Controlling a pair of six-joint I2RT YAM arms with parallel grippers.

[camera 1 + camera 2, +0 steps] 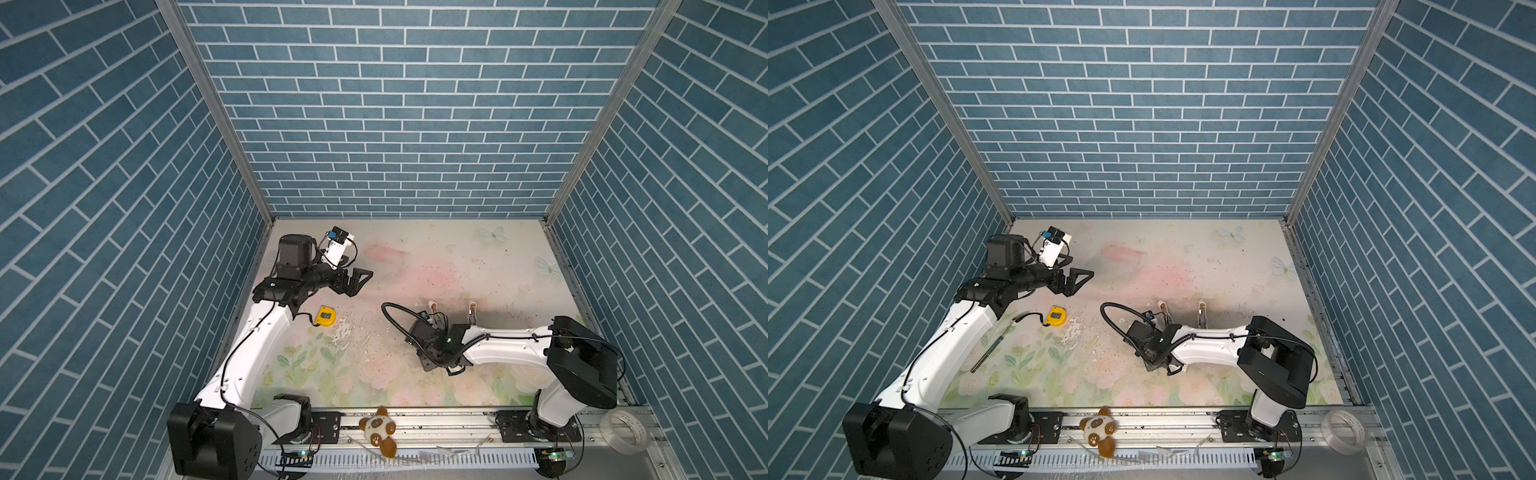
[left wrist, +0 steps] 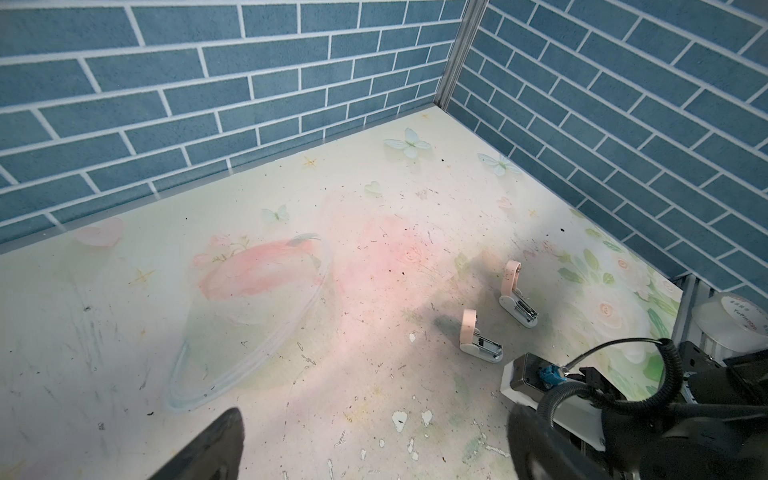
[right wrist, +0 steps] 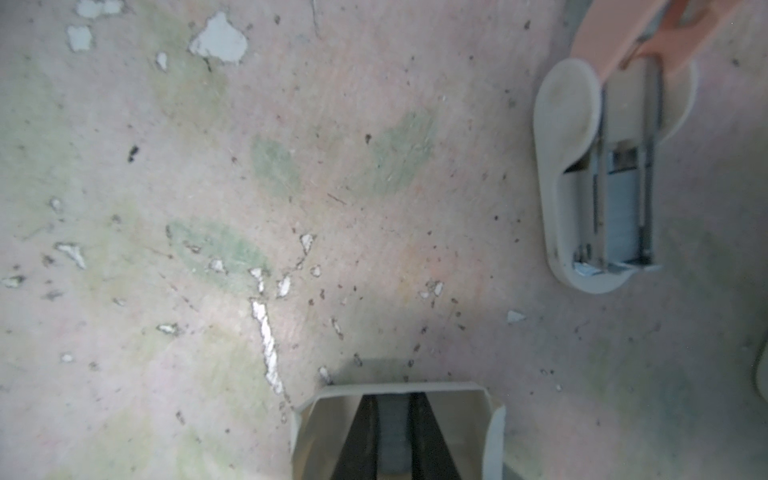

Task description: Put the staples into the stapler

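Right wrist view puts us low over the pale, floral-printed, scuffed bench point(image 3: 208, 166). The left pincer point(image 1: 360, 282) hangs raised at the back left, spread wide and empty, well apart from the work. The right pincer point(image 3: 392, 401) points down near the middle. Its black jaws are narrowed to a slit inside a small white cardboard tray point(image 3: 494, 436).

Two small white-based staplers point(image 1: 432, 309) stand side by side just behind that pincer, their pink lids swung upright. The nearer stapler point(image 3: 565, 124) shows an open metal channel with a grey block in it. We cannot tell whether that block is staples or the pusher.

Between the jaws, filling the gap, sits a thin silvery-grey strip of staples point(image 3: 392, 436), apparently gripped. We judge it light and stiff but brittle: glued staples snap if bent or pinched hard, and their metal sides are slick. It is best held mid-length on the long sides and kept level. The flimsy tray may ride up with it.

Nothing lies on the bench between tray and channel, though the pink lid overhangs the hinge end.

A clear roll of tape point(image 1: 627, 430) and a brown-and-white plush toy point(image 1: 378, 428) rest on the front rail. A yellow tape measure point(image 1: 325, 316) and a thin dark rod point(image 1: 993, 349) lie far left, out of the way.
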